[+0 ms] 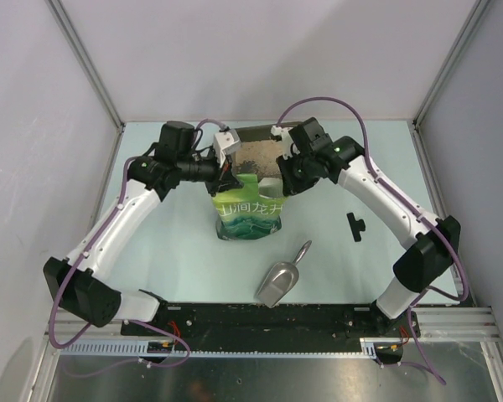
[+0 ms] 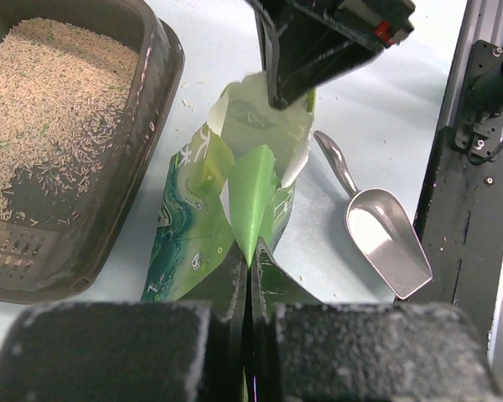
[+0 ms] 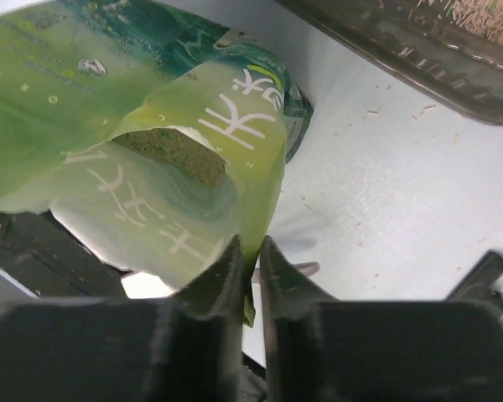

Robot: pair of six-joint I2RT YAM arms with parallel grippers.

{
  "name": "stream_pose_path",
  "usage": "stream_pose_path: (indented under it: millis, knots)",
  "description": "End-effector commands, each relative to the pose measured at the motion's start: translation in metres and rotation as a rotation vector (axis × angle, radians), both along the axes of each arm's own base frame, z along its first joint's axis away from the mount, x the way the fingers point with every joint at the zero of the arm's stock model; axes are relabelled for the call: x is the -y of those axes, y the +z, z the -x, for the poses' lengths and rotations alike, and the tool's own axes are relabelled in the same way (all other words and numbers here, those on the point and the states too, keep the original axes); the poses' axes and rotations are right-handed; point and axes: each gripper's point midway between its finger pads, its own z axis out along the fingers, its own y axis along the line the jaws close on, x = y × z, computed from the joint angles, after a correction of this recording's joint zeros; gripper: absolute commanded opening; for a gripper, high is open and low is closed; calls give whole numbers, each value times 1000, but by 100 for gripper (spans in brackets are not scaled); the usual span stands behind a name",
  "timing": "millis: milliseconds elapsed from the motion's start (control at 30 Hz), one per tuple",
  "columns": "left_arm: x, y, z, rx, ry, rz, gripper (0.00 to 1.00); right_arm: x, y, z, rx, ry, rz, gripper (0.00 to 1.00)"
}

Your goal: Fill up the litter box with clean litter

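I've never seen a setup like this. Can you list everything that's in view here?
litter box: one, dark brown-grey, far middle of the table.
litter: beige grains, covering part of the box floor; a few strays on the table.
bag: one, green with white characters, top open, just in front of the box.
scoop: one, silver metal, empty, lying nearer than the bag.
small part: one, black, right of the bag.
table: one, pale blue-green, under everything.
left arm: one, white and black, jaws pinched on the bag's top edge.
right arm: one, white and black, jaws pinched on the opposite top edge.
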Motion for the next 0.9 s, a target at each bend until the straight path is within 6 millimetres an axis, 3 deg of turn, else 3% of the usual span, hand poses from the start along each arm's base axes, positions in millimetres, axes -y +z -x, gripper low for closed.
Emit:
stream_pose_path:
  millis: [0,200,333,467,600,700,867]
  knots:
    - [11,39,12,113,-65,96,0,11,9,10,-62,-15,-3,2]
    - [1,46,-11,240,-7,29,0,-1,17,-16,-18,-48,-32,0]
    - [-4,57,-28,325,-7,8,0,-21,42,-47,61,-36,-75,0]
    - [-2,73,-37,404,-33,5,0,-26,55,-62,107,-48,-86,0]
    - [1,90,-45,458,-55,18,0,-17,50,-65,114,-77,-45,0]
    - [8,85,-40,424,-93,44,0,0,46,-69,149,-125,27,0]
    - [19,83,-35,384,-135,85,0,13,69,-77,236,-109,79,0]
